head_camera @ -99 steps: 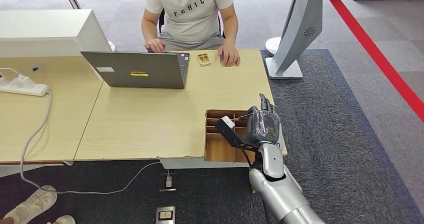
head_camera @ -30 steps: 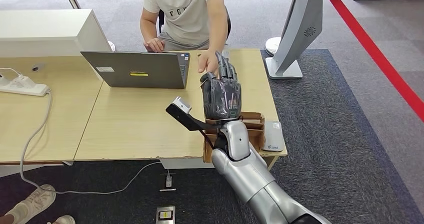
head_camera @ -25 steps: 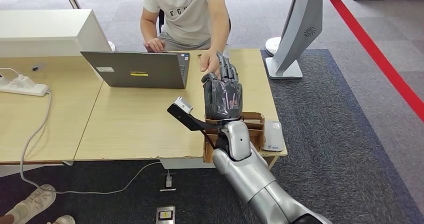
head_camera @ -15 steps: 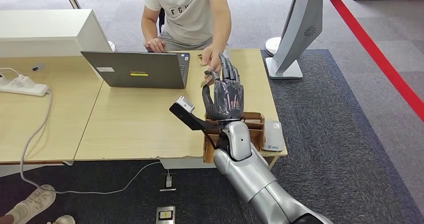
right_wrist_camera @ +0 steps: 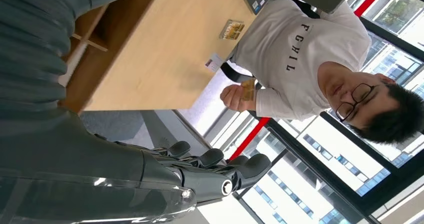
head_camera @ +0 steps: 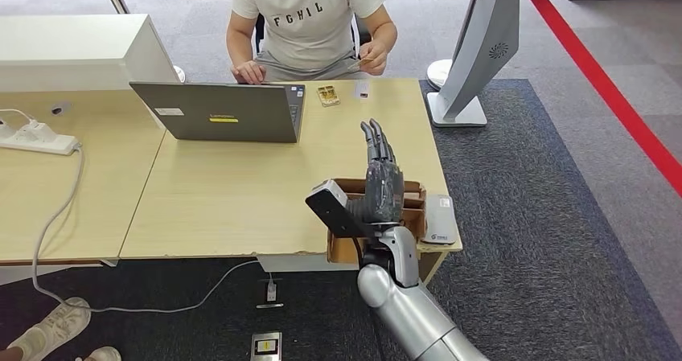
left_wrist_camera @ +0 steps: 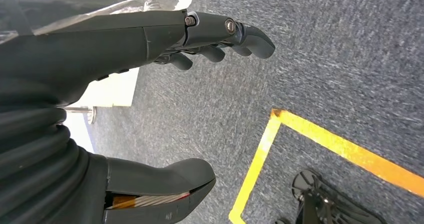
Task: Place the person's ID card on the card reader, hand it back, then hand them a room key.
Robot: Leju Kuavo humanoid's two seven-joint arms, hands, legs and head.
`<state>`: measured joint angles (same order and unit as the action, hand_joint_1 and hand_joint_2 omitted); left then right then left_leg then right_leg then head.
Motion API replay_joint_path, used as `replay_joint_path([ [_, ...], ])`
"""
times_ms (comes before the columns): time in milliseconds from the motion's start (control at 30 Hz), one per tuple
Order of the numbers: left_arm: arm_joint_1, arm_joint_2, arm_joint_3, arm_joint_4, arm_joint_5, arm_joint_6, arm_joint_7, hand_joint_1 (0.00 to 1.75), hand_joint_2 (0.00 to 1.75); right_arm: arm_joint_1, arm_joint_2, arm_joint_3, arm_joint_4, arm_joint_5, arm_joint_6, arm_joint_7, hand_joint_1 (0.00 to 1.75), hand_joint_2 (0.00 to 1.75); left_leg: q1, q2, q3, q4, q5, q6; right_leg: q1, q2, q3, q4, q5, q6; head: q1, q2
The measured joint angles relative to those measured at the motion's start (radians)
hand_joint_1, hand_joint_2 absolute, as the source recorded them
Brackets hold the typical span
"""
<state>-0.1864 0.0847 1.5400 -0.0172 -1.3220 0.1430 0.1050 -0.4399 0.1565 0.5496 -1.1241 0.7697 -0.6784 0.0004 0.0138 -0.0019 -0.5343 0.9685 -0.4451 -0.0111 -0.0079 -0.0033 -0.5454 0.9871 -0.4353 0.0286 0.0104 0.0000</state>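
Observation:
My right hand [head_camera: 378,178] stands upright above the wooden divided box [head_camera: 406,192] at the table's front right, fingers straight and apart, holding nothing; the right wrist view shows this hand [right_wrist_camera: 150,176] empty too. Across the table the person holds a tan card [head_camera: 368,58] near their chest, and it appears again as the tan card [right_wrist_camera: 248,90] in the right wrist view. A small white card [head_camera: 363,90] lies on the table's far edge, beside a yellow card item [head_camera: 327,96]. The grey-white card reader [head_camera: 440,219] sits at the front right corner. My left hand [left_wrist_camera: 125,39] hangs over the floor, empty.
An open laptop [head_camera: 221,112] stands at the far middle of the table. A white power strip [head_camera: 36,141] with its cable lies on the left table. A grey stand [head_camera: 474,51] rises beyond the table's right end. Bare tabletop [head_camera: 241,192] lies in front of the laptop.
My right hand has drawn back from the person to above the box. The person has pulled their hand back to their chest with the tan card in it.

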Motion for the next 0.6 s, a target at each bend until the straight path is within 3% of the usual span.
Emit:
replay_joint_path([
  [267,0.001,-0.002,0.0,0.001,-0.015,0.022,0.031,0.0,1.75,0.173,-0.061,-0.001,-0.206,-0.127,0.05,-0.09,0.0,1.75,0.0,0.0,0.0,0.0,0.0,0.0,0.0,0.0,0.0,0.0,-0.001,-0.001,0.0,0.0],
  [467,-0.001,-0.006,0.0,0.002,-0.036,0.056,0.074,0.0,1.75,0.289,-0.091,-0.002,-0.323,-0.26,0.11,-0.222,0.0,1.75,0.0,0.0,0.0,0.0,-0.001,0.0,0.0,0.0,0.001,0.0,-0.001,-0.001,0.0,0.0],
  [600,-0.005,-0.015,0.0,0.003,-0.045,0.111,0.101,0.0,1.75,0.334,-0.1,-0.003,-0.383,-0.433,0.141,-0.344,0.0,1.75,0.0,0.0,0.0,0.0,-0.001,0.0,0.0,0.0,0.001,0.0,-0.001,-0.001,0.0,0.0],
])
